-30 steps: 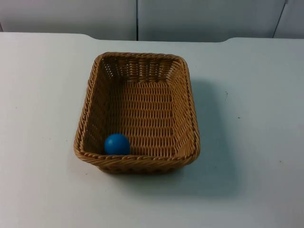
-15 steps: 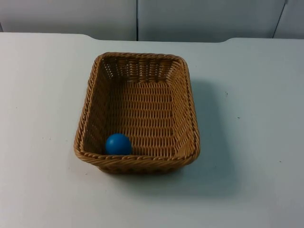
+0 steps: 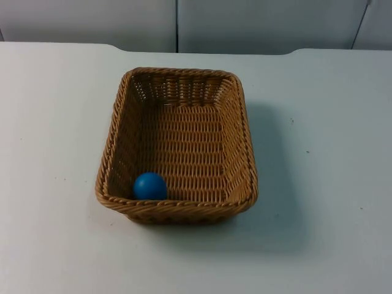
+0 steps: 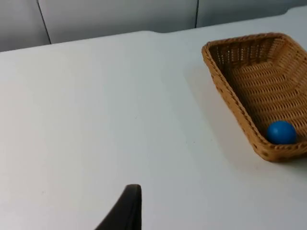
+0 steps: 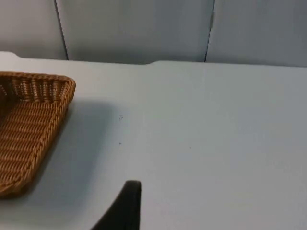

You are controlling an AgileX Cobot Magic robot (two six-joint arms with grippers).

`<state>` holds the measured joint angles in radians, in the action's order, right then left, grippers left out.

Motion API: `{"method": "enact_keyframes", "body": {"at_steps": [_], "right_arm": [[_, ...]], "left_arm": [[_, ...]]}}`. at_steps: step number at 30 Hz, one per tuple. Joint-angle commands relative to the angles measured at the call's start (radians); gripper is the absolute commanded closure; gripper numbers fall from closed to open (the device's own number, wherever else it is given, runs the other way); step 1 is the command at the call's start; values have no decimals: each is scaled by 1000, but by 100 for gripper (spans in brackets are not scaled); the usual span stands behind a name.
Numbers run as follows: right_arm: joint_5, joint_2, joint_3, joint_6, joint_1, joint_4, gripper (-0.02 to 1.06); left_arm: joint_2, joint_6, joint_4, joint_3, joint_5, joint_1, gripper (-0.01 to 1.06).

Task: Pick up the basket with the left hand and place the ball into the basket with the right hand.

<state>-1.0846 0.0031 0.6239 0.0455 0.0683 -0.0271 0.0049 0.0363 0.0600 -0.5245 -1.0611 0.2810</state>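
Observation:
A brown wicker basket (image 3: 244, 147) stands on the white table, near the middle. A blue ball (image 3: 150, 185) lies inside it, in the near left corner against the front wall. The left wrist view takes in the basket (image 4: 225, 86) and the ball (image 4: 281, 132) from the side. My left gripper (image 4: 125, 211) moves over bare table well to the left of the basket, holding nothing. My right gripper (image 5: 125, 207) moves over bare table to the right of the basket's rim (image 5: 57, 112), also holding nothing.
The white table (image 3: 331, 122) runs back to a grey partition wall (image 3: 245, 24). Bare table surrounds the basket on every side.
The ball rocks a hair's width in its corner. The basket stays put.

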Motion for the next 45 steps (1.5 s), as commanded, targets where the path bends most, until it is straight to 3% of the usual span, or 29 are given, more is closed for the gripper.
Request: {"method": "enact_keyframes", "body": {"at_steps": [1,5,12,25,45], "right_arm": [[15,-3,-17,4,2,13,3],[65,-3,-56,-30,4,52,3],[67,-3,-88,-21,4,55,3],[8,-3,-104,82,4,112,3],[3,-3,-112,58,2,112,3]], "left_arm": [[-5,-4,-20,2,-11,2,3],[-5,-4,-27,5,-14,2,3],[-5,-12,-32,11,-19,2,3],[-5,-51,-60,11,-19,2,3],[-5,-51,-60,11,-19,2,3]]}}
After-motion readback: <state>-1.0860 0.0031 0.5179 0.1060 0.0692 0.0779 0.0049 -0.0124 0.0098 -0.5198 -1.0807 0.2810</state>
